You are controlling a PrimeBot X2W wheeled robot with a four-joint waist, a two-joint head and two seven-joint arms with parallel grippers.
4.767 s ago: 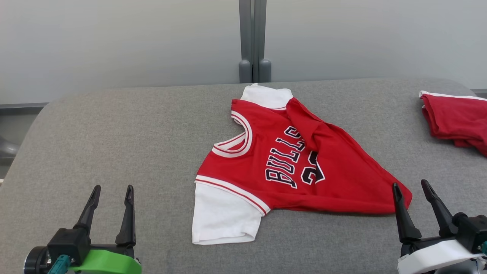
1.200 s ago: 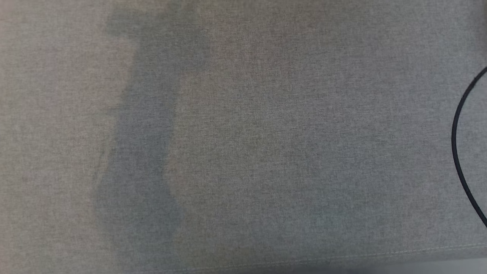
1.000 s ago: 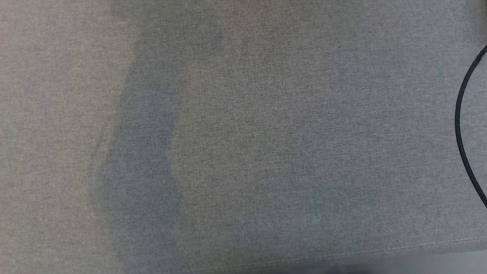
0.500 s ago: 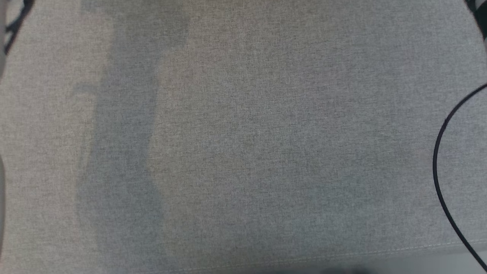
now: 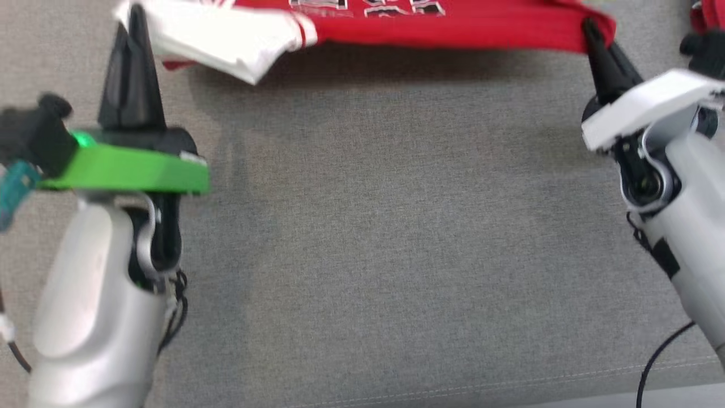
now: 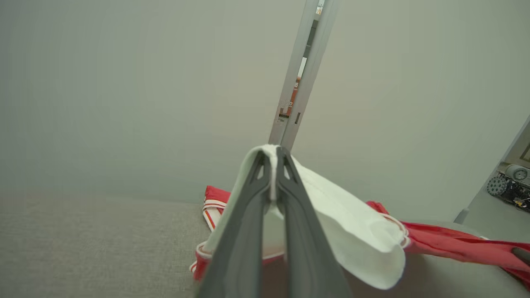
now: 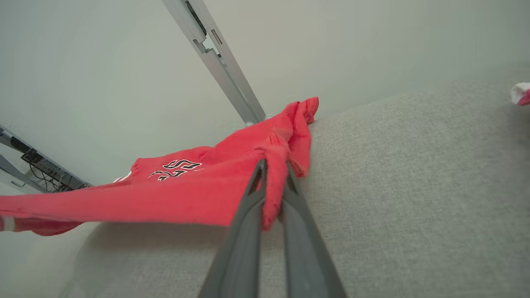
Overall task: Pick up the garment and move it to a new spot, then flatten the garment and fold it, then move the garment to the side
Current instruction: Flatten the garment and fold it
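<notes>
While it hangs taut, red garment (image 5: 453, 25) spans woven upholstery (image 5: 368, 226).

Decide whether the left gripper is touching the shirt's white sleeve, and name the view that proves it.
Touching. The left wrist view shows the left gripper shut on the white sleeve, cloth pinched between its closed jaws.

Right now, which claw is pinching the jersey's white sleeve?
The left claw, the one with the green mount: shut on the white sleeve. The right claw pinches the jersey at a red corner.
</notes>
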